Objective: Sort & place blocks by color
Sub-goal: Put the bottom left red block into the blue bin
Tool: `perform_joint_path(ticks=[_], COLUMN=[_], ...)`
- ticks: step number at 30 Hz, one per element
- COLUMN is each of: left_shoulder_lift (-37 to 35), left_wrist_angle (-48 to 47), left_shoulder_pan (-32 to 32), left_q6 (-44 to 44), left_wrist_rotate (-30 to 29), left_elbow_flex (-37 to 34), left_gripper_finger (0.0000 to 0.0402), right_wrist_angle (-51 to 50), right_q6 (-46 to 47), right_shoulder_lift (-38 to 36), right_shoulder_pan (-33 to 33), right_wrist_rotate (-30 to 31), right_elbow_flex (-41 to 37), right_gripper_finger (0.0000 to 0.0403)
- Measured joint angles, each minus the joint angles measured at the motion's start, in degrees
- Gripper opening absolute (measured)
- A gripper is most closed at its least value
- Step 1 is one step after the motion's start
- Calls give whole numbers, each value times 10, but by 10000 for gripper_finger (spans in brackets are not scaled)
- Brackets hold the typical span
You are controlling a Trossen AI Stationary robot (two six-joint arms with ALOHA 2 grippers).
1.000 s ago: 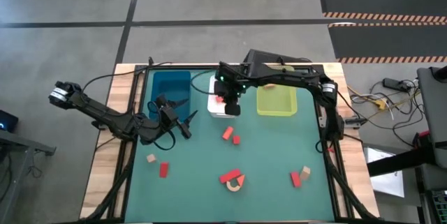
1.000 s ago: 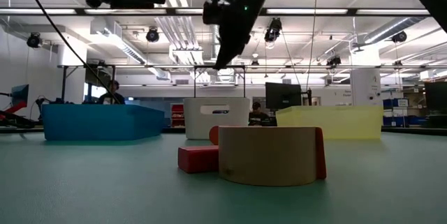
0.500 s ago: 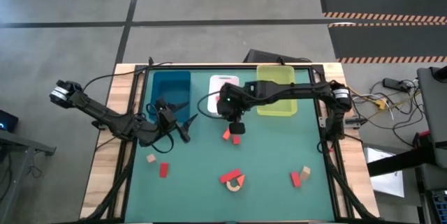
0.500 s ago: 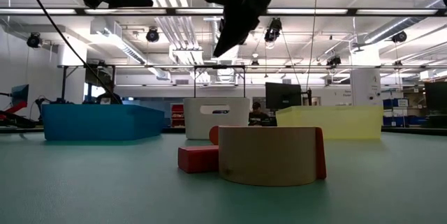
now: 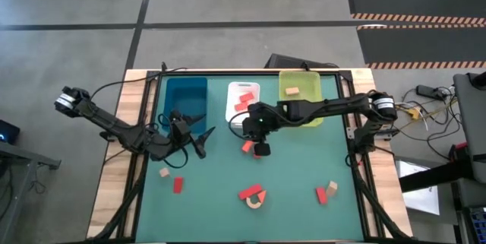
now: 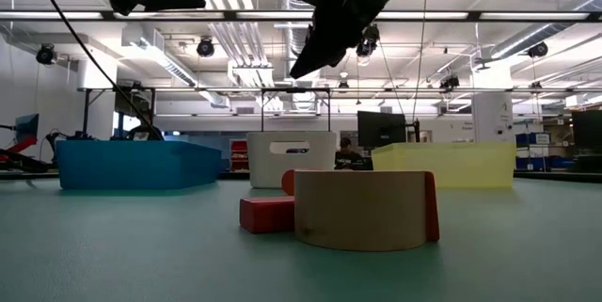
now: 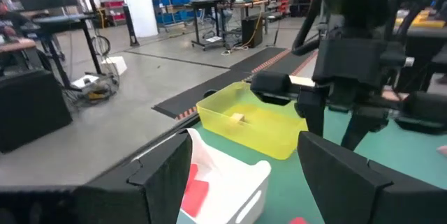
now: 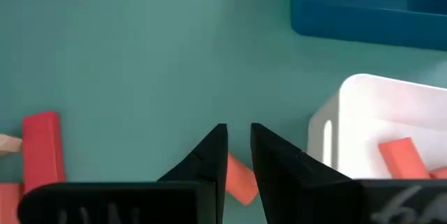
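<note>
Two hands: both are seen over the counter (image 5: 304, 198).
Right hand (image 5: 260, 150): held above the loose red blocks (image 5: 247, 146) in the middle of the counter, just in front of the white tray (image 5: 232, 117); fingers (image 8: 209, 155) drawn nearly together, nothing gripped; one red block (image 8: 241, 177) is seen just beyond the tips.
Left hand (image 5: 203, 139): parked near the blue tray (image 5: 186, 88), fingers (image 7: 164, 168) spread, empty.
White tray: red blocks (image 5: 244, 99) are held inside.
Yellow tray (image 5: 313, 115): one tan block (image 5: 291, 90) is held inside.
Front of counter: a tan arch (image 6: 362, 210) lies touching a red block (image 6: 267, 214).
Left side: a tan block (image 5: 163, 172) and a red block (image 5: 178, 185) lie apart.
Right side: a tan block (image 5: 332, 188) lies beside a red one (image 5: 321, 195).
</note>
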Motion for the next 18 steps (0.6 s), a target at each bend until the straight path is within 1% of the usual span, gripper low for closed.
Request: perform_joint_path(ticks=[5,12,15,18], left_shoulder_lift=[0,0,0,0], left_wrist_angle=[0,-1,-2,-6], left_shoulder_pan=[-16,-44,-55,-62], left_q6=[-30,-80,-108,-142], left_wrist_rotate=[6,32,55,109], left_elbow_flex=[0,0,0,0], left_gripper_finger=[244,245,244,244], right_wrist_angle=[95,254,305,336], right_q6=[8,15,15,15], right_shoulder_lift=[-27,-48,-49,-49], right_shoulder_pan=[2,6,6,6], right_wrist_rotate=[0,0,0,0], right_elbow_flex=[-69,-158,-182,-199], right_gripper_finger=[54,54,54,54])
